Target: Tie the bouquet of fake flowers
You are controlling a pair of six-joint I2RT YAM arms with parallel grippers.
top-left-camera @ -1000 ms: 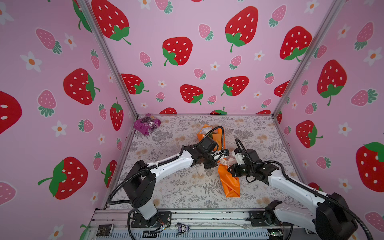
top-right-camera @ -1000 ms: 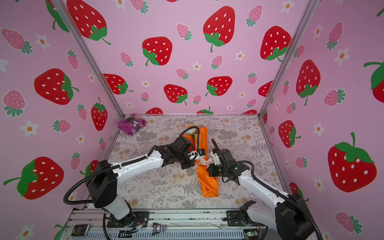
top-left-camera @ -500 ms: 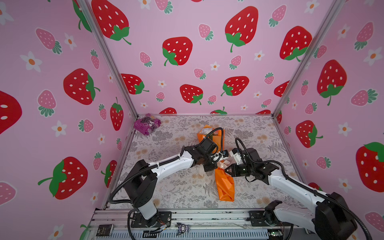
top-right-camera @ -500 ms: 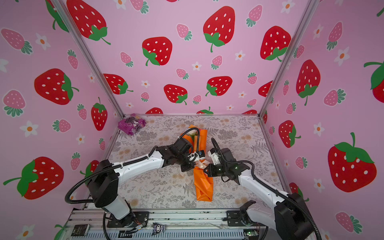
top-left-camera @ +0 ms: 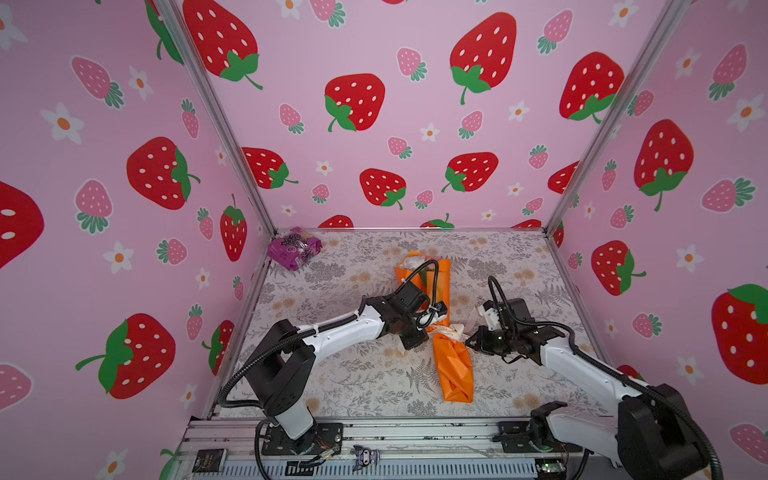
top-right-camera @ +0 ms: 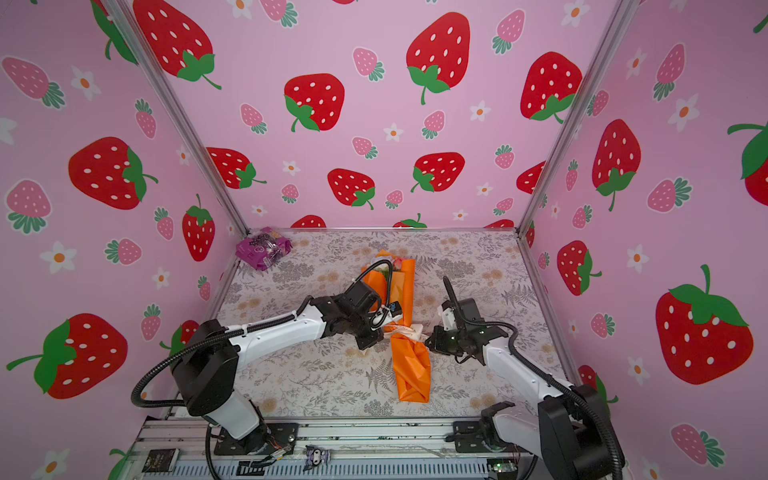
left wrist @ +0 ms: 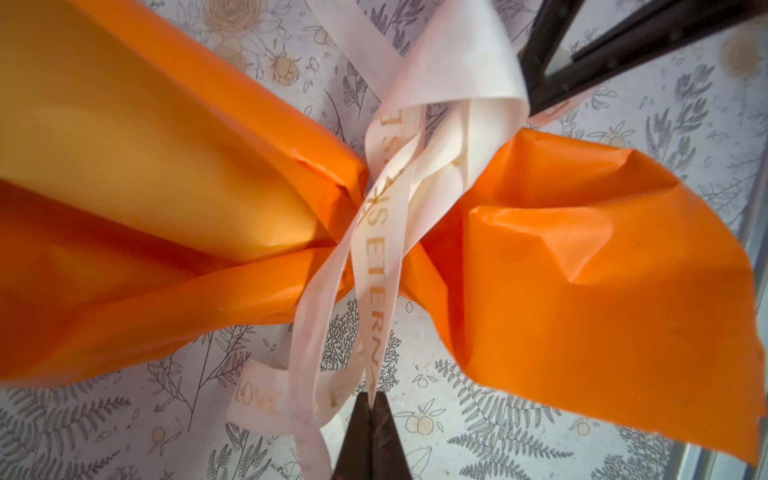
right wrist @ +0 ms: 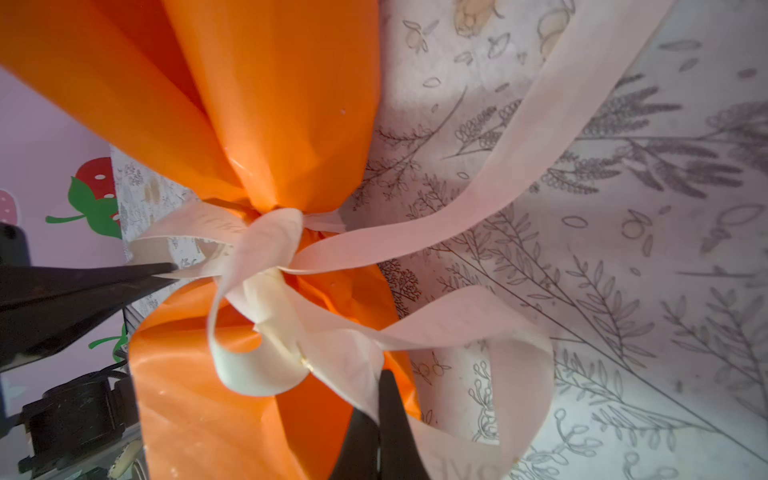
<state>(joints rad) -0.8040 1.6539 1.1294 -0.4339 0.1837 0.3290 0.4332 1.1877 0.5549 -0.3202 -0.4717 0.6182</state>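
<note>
While each arm's fingers (left wrist: 353, 449) (right wrist: 395, 432) pinch ribbon (left wrist: 374, 266), the bouquet (top-left-camera: 453, 365) lies between them.

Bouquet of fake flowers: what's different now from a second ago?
The left gripper and right gripper, both shut on the ribbon, pulled a little apart, drawing the ribbon tighter around the bouquet of fake flowers; its bottom end swung slightly toward the left arm's side. The purple packet stayed put.

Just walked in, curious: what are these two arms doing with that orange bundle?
They're tying the bouquet of fake flowers, which lies orange-wrapped on the table. A cream ribbon is cinched around its middle. The left gripper pinches one strand, the right gripper another, from opposite sides.
</note>
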